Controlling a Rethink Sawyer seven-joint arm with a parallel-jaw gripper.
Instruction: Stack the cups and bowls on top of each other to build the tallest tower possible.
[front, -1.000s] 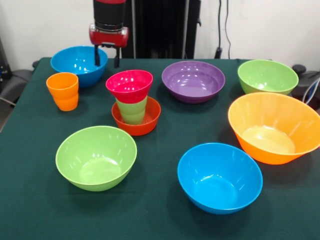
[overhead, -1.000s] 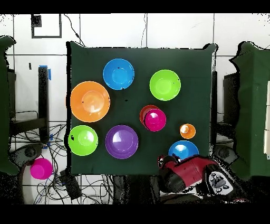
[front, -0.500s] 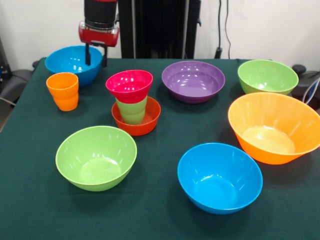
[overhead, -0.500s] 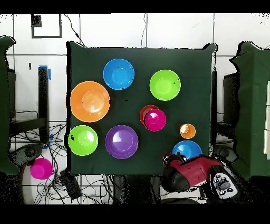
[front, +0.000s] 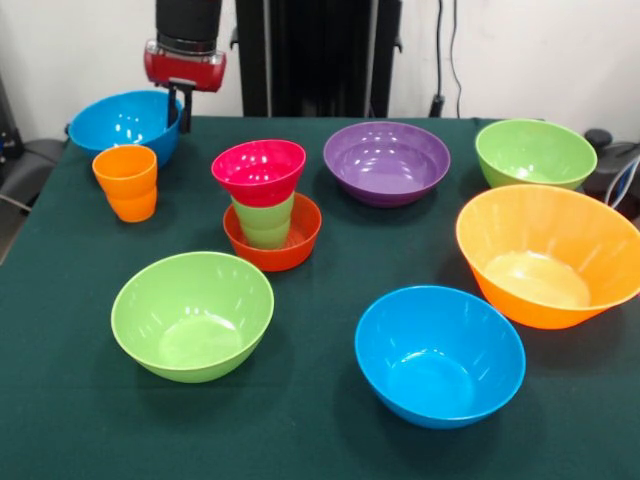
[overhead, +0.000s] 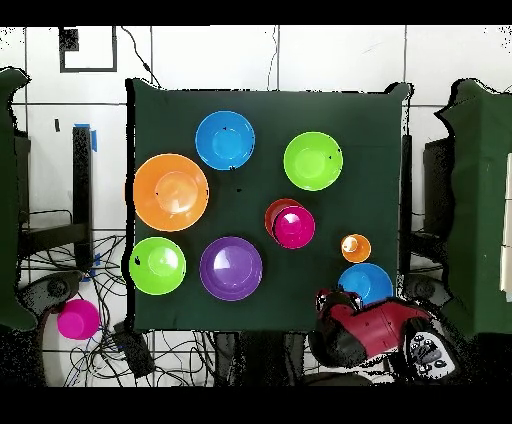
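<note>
while the gripper (front: 177, 112) hangs at the rim of the far blue bowl (front: 120, 124), one finger (front: 185, 108) shows against the bowl's edge and i cannot tell whether the fingers are spread or pinching; mid-table the tower (front: 266, 205) stands three pieces high: a glossy red-orange bowl (front: 285, 250) at the base, a light green cup (front: 264, 226) in it, a pink bowl (front: 258, 171) on top, widening upward; the orange cup (front: 126, 182) stands alone just beside the blue bowl

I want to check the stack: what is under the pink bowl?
The pink bowl rests on the light green cup, standing inside the small red-orange bowl. The cup's foot is hidden by that bowl's rim.
</note>
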